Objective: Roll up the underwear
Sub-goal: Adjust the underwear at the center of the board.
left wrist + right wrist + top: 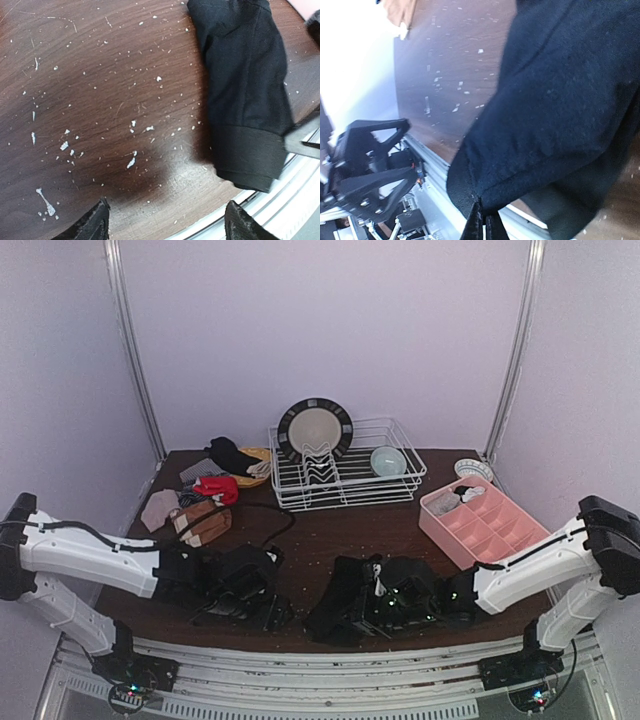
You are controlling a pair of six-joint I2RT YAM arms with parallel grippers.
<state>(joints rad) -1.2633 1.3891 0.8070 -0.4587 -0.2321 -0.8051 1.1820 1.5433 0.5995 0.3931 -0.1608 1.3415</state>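
Black underwear (pixel 245 90) near surface (pixel 100 100) front edge. Right gripper (pixel 482 226): jaws pinched on cloth edge. Left gripper (pixel 165 220): jaws wide, empty. Fold edge over tightly; roll evenly.

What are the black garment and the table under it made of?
The black underwear looks like soft matte knit cloth: it folds and has a hemmed band. The table seems dark wood or wood-look laminate, with visible grain and pale flecks.
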